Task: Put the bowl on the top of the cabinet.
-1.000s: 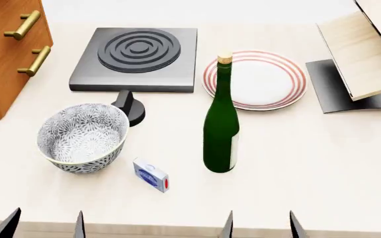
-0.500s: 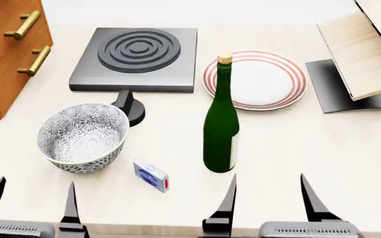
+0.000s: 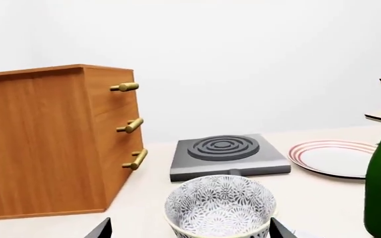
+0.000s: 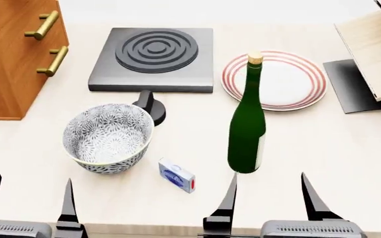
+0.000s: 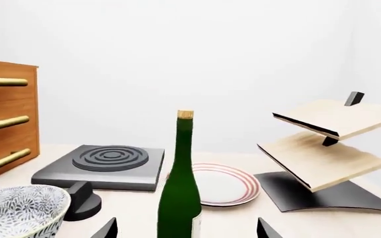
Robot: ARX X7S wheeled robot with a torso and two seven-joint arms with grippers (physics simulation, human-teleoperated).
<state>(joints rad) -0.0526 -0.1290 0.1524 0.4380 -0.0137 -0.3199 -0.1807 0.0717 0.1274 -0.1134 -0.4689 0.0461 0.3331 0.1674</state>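
The floral bowl (image 4: 108,138) stands upright on the pale table near the left front, empty; it also shows in the left wrist view (image 3: 220,208) and the right wrist view (image 5: 18,210). The brown wood cabinet (image 4: 12,54) with brass handles stands at the far left, tall in the left wrist view (image 3: 51,144). My left gripper (image 4: 28,201) is open and empty at the table's front edge, short of the bowl; its fingertips frame the bowl in the left wrist view (image 3: 187,229). My right gripper (image 4: 268,196) is open and empty, just in front of the green bottle.
A green wine bottle (image 4: 247,124) stands upright right of the bowl. A small blue-white box (image 4: 176,175) lies by the bowl. A black hotplate (image 4: 154,59) with a knob (image 4: 149,105), a red-rimmed plate (image 4: 277,79) and a pale slanted rack (image 4: 376,54) stand behind.
Both grippers rose into the head view at the front edge. The view then shifted, so the table's things now sit further right in the picture. The bowl itself has not moved.
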